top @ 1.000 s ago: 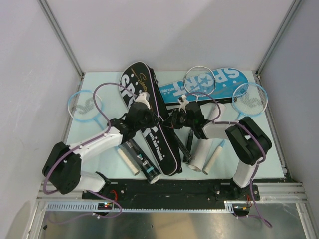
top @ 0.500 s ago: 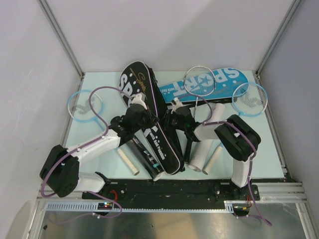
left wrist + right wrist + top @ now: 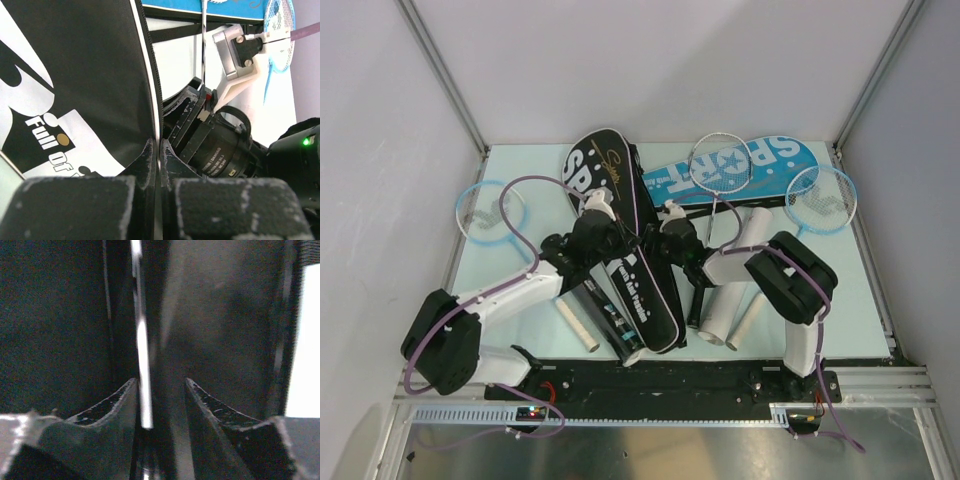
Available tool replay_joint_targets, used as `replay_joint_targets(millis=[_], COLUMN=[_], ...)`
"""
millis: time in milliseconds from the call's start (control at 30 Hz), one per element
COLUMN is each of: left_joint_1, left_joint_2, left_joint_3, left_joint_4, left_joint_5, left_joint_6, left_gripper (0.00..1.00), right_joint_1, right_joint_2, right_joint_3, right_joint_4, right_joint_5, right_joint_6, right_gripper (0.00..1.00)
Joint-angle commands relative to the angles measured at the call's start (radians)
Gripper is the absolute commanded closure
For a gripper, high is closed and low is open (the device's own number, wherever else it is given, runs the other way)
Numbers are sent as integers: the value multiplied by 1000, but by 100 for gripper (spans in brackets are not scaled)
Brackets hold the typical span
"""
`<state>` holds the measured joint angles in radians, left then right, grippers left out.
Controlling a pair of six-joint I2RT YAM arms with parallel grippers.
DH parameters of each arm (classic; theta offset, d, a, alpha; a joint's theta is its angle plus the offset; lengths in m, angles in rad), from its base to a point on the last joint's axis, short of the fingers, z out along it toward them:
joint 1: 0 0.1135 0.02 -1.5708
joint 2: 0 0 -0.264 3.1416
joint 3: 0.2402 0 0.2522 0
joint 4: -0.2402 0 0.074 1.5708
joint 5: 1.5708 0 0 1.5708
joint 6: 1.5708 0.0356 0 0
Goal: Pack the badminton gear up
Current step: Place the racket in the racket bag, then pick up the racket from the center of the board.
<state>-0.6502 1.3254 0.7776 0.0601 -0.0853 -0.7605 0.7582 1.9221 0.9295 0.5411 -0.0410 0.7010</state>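
The black "SPORT" cover (image 3: 620, 260) lies slantwise across the middle of the table. My left gripper (image 3: 608, 216) is shut on its piped edge (image 3: 150, 100), and the pads (image 3: 145, 160) pinch the thin fabric. My right gripper (image 3: 666, 222) hangs at the cover's right edge, open. In the right wrist view its fingers (image 3: 117, 400) stand apart over dark fabric. A thin bright strip (image 3: 142, 365) runs between them; I cannot tell what it is. The blue cover (image 3: 765, 160) lies at the back right with a silver racket (image 3: 720, 163) on it.
Light-blue rackets lie at the far left (image 3: 490, 212) and far right (image 3: 820, 198). White tubes rest at the near left (image 3: 575, 325) and near right (image 3: 725, 305). A black tube (image 3: 615, 325) sticks out under the black cover. Frame posts and walls close in the table.
My right gripper has moved left to the black cover's edge and its jaws have opened. The left gripper stays shut and has barely moved.
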Motion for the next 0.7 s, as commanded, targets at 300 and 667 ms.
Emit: replay_joint_targets(millis=[300,667], left_joint_1=[18,27], left_joint_2=[72,85], left_joint_3=[9,25], left_joint_4=[56,56], left_joint_5=[-28,-13], left_joint_6=[45,66], left_gripper=[100,100], right_joint_1=[-160,-339], right_joint_2=[-311,-355], right_joint_3=[-17,-20], right_joint_4=[-341,-577], right_joint_5=[-191,5], right_joint_6=[-102,-126], right_gripper=[44,42])
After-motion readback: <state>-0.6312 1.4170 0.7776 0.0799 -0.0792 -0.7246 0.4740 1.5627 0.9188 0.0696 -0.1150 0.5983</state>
